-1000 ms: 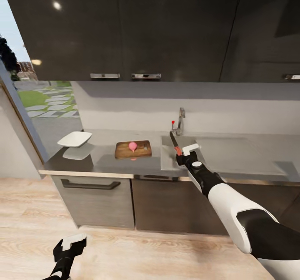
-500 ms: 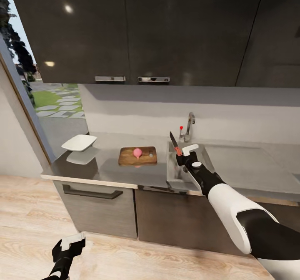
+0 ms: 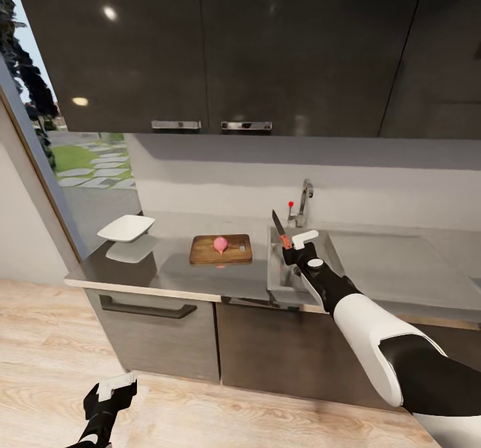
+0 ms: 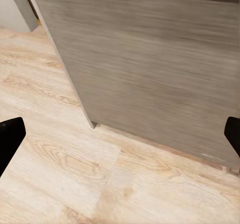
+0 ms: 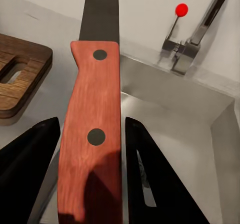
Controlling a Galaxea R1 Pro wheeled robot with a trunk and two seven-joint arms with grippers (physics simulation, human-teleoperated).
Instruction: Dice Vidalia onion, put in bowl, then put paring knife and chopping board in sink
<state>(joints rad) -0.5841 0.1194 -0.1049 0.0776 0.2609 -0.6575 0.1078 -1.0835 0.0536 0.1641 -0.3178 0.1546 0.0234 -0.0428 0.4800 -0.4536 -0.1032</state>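
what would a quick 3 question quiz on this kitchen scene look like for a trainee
1. True or false: the right gripper holds the paring knife by its red handle, the jaws on either side of it.
2. What lies on the chopping board? A) the bowl B) a pink onion C) nothing
3. Fill in: the white bowl sits on the countertop, on the far side of the board from the ____.

Key
1. True; the blade points up, beside the sink.
2. B; the onion looks whole, not diced.
3. sink. The left gripper hangs low over the wood floor, nothing between its jaws.
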